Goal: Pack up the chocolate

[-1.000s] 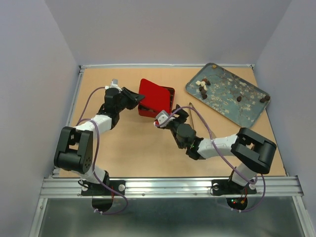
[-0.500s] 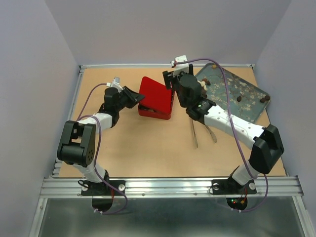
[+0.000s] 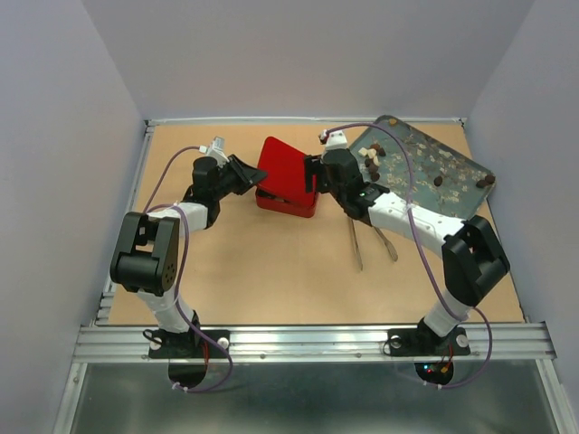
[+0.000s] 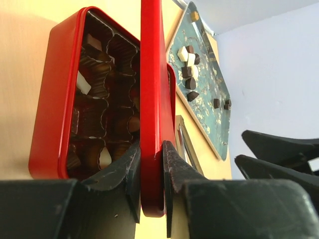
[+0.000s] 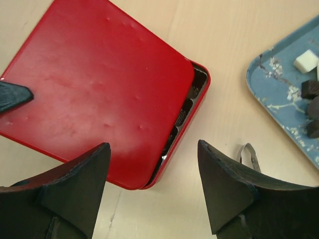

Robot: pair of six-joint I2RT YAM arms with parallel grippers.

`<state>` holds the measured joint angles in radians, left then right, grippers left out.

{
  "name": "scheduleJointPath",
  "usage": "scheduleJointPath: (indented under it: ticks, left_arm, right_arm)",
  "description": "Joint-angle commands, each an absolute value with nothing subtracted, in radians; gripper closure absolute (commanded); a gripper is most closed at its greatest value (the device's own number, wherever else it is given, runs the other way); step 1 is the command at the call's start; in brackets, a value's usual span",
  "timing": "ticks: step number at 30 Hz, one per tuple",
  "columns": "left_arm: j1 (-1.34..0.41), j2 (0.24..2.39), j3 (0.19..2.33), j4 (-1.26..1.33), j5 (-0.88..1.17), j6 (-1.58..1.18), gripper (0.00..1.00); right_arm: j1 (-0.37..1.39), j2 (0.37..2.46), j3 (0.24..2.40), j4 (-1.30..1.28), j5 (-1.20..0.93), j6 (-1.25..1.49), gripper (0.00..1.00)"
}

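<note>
From above, the patterned blue tray carries loose chocolate, but the tilted glossy red lid hides most of the red box. Only my left wrist view shows pieces in its ribbed brown cups. The left gripper pinches the lid's edge. The right gripper, spread wide and empty, has swung over from the metal tongs since a second ago.

Lid covers most of box; tray cut by right edge; tongs mostly behind right tool.
</note>
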<state>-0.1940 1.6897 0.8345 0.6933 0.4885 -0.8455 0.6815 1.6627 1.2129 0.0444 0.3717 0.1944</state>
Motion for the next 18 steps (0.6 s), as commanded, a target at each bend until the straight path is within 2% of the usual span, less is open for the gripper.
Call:
scheduleJointPath:
  ticks: [1, 9, 18]
  left_arm:
    - [-0.196, 1.694, 0.805, 0.629, 0.448, -0.661, 0.96]
    - [-0.196, 1.684, 0.796, 0.603, 0.419, -0.623, 0.94]
    - [-0.195, 1.681, 0.821, 0.516, 0.345, -0.566, 0.81]
  right_arm:
    - [0.634, 1.629, 1.177, 0.061, 0.304, 0.322, 0.24]
    - [0.56, 1.653, 1.147, 0.061, 0.181, 0.413, 0.24]
    - [0.531, 1.706, 1.19, 0.064, 0.121, 0.48, 0.25]
